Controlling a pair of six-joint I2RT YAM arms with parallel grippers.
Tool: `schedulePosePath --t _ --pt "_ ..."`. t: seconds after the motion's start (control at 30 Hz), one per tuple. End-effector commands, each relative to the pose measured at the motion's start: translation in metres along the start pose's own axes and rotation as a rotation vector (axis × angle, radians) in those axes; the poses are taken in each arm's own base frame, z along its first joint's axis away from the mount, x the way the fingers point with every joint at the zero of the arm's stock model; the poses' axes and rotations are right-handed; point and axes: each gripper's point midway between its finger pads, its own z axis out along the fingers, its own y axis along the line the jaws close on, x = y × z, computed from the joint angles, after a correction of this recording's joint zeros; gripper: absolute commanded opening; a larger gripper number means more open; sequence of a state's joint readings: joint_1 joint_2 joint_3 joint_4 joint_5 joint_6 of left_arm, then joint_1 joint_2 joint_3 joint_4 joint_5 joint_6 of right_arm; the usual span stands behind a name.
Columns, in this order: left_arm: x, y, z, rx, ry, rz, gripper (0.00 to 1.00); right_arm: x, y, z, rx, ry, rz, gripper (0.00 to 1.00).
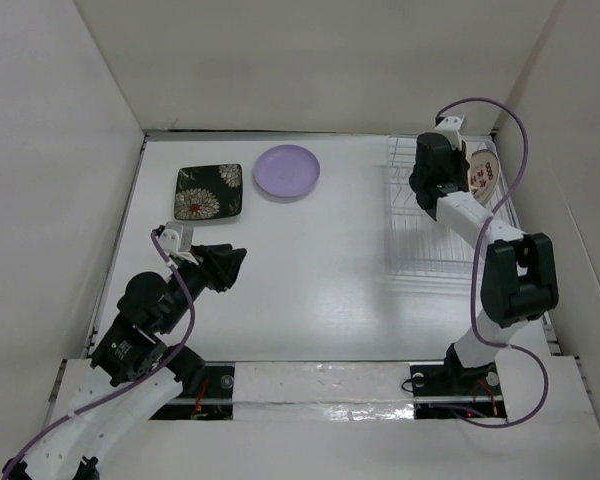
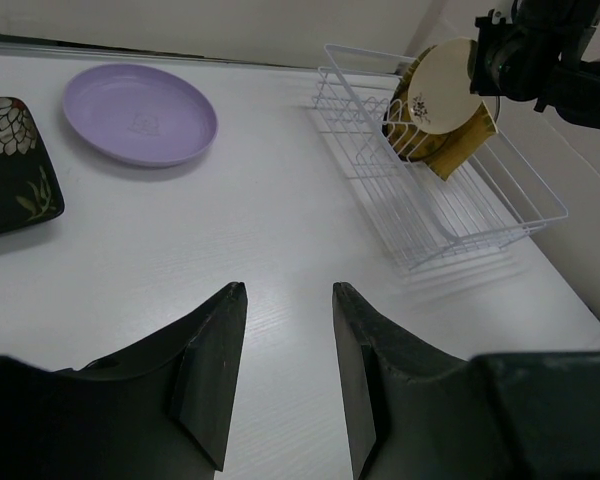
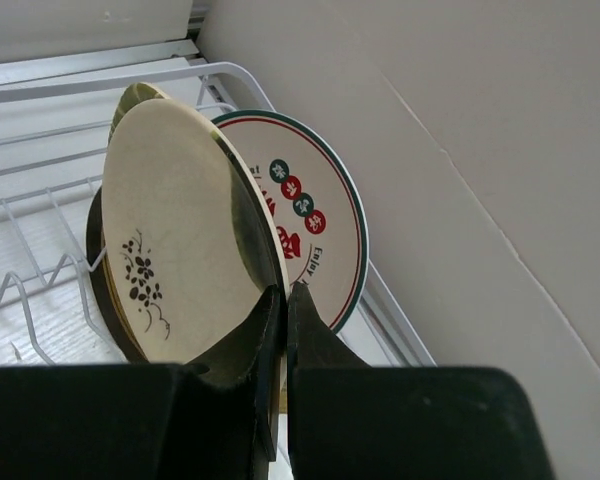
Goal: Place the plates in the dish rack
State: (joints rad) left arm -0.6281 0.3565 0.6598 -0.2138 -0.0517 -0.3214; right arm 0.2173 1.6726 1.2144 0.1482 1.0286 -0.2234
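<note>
Over dish rack (image 1: pixel 425 262), right claw (image 3: pixel 285 295) pinching cream plate (image 3: pixel 170 250), left claw (image 2: pixel 288 292) spread.

The dish rack (image 1: pixel 427 250) is of white wire, rectangular, and stands at 3 o'clock on the table in the top view. At its far end, toward 1 o'clock, plates stand on edge. The white plate (image 3: pixel 315 215) has a green rim and red marks and is nearest the rack's end wall. The cream plate (image 3: pixel 170 250) with a small black flower patch stands just before it, its rim pinched by the right gripper (image 3: pixel 285 297). A brown-gold rim (image 3: pixel 98 262) shows close behind it. The lilac plate (image 1: pixel 287 171), round, lies flat at 12 o'clock. The black floral square plate (image 1: pixel 209 190) lies flat at its 9 o'clock, near but apart.
</note>
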Motion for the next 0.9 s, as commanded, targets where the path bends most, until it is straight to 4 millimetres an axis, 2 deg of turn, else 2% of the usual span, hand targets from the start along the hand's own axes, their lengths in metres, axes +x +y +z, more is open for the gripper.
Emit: schedulePosePath --t 0.0,0.17,0.27,0.3,0.4,0.47,0.5,0.57,0.6,0.63,0.67,0.73,0.77,0.8,0.83,0.87 --pt "-0.007 -0.006 0.001 0.035 -0.037 0.009 0.37 -0.032 -0.007 0.002 0.052 -0.049 0.071 0.00" --pt "-0.004 -0.004 0.004 0.022 -0.024 0.009 0.37 -0.015 0.032 0.001 -0.023 -0.008 0.065 0.00" --pt "-0.002 -0.003 0.005 0.015 -0.015 0.010 0.37 -0.015 0.041 -0.005 -0.031 -0.008 0.072 0.24" --pt "-0.002 -0.003 0.006 0.013 -0.014 0.010 0.37 -0.016 0.039 -0.006 -0.031 -0.003 0.073 0.38" --pt "-0.002 -0.001 0.007 0.005 -0.012 0.010 0.37 -0.038 0.035 -0.022 -0.075 -0.024 0.132 0.54" --pt "-0.001 0.000 0.007 -0.002 -0.012 0.012 0.37 -0.057 0.042 -0.037 -0.156 -0.055 0.186 0.55" --pt "-0.002 0.000 0.007 -0.002 -0.014 0.012 0.37 -0.076 0.040 -0.048 -0.195 -0.083 0.231 0.54" --pt "-0.002 0.001 0.008 -0.008 -0.013 0.012 0.37 -0.093 0.073 -0.081 -0.394 -0.113 0.241 0.44" --pt "-0.002 0.001 0.009 -0.009 -0.013 0.014 0.37 -0.105 0.085 -0.096 -0.480 -0.119 0.279 0.18" --pt "-0.003 0.001 0.009 -0.011 -0.014 0.014 0.37 -0.106 0.110 -0.116 -0.575 -0.102 0.314 0.06" --pt "-0.002 0.002 0.010 -0.016 -0.009 0.015 0.37 -0.107 0.128 -0.129 -0.650 -0.083 0.327 0.00" --pt "-0.001 0.003 0.011 -0.021 -0.005 0.015 0.36 -0.116 0.168 -0.162 -0.836 -0.053 0.383 0.00" --pt "0.000 0.004 0.011 -0.025 -0.003 0.016 0.35 -0.102 0.200 -0.176 -0.895 -0.015 0.362 0.00" --pt "0.000 0.004 0.011 -0.027 -0.001 0.016 0.32 -0.099 0.217 -0.186 -0.943 0.003 0.368 0.00" --pt "0.001 0.005 0.012 -0.031 0.003 0.016 0.31 -0.109 0.228 -0.194 -0.964 0.019 0.426 0.04" --pt "0.002 0.005 0.012 -0.033 0.004 0.017 0.30 -0.090 0.256 -0.199 -0.980 0.070 0.405 0.13"
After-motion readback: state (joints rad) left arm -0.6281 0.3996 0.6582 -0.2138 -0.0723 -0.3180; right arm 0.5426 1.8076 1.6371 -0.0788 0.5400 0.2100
